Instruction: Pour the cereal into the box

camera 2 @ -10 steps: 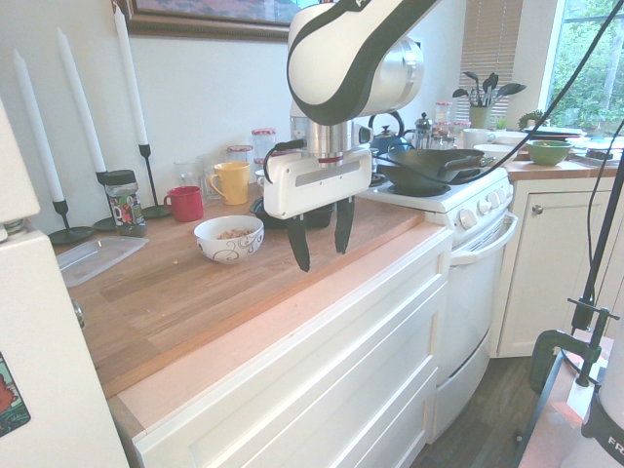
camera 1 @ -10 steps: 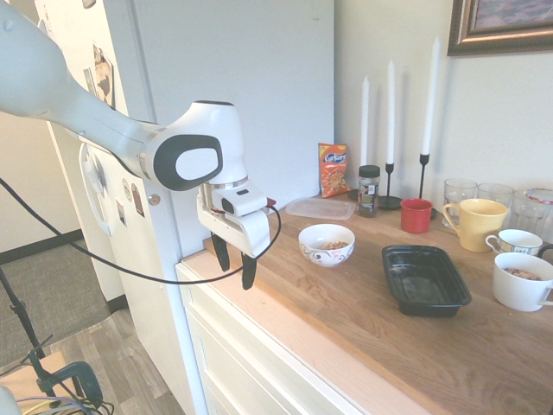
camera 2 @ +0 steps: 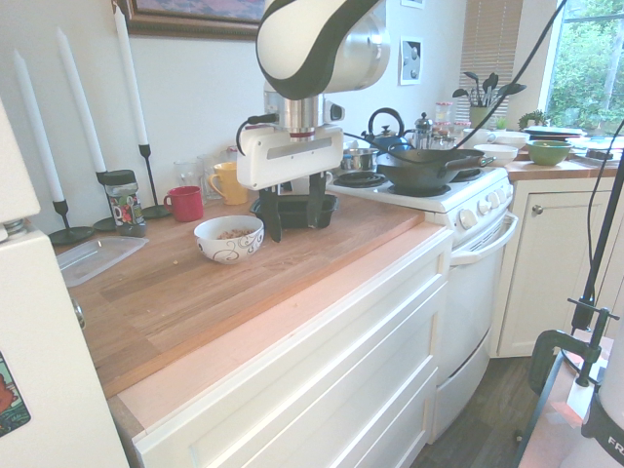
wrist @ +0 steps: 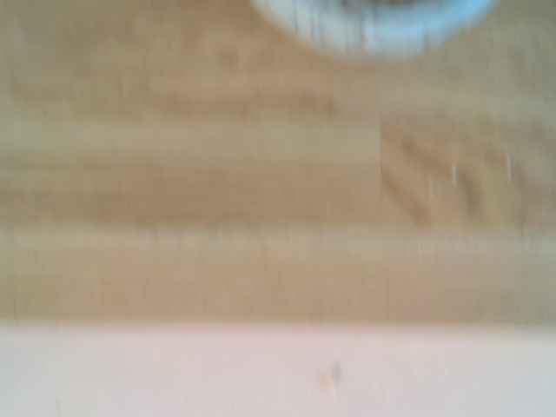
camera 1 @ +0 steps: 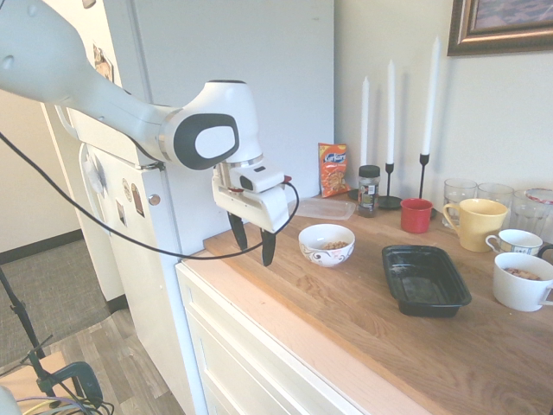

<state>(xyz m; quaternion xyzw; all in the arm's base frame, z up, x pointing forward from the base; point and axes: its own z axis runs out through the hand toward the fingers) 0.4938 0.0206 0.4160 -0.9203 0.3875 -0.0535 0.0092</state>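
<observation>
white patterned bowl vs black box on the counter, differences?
The bowl is round and white with dark swirls; the box is rectangular and plain black. The bowl holds cereal; the box looks empty. The bowl is deeper, the box shallower and wider. Both sit upright on the wooden counter, apart.

Three white candles (camera 1: 390,104) in dark holders stand on the tabletop (camera 1: 346,311); one white patterned bowl (camera 1: 327,244) holding a small heap of cereal (camera 1: 333,245); one black box (camera 1: 425,278); one red cup (camera 1: 416,215); one yellow mug (camera 1: 474,223); two white mugs (camera 1: 522,282); one orange snack bag (camera 1: 333,169); one dark-lidded jar (camera 1: 369,190); one clear flat container (camera 1: 320,207); at least three clear glasses (camera 1: 460,190).
</observation>
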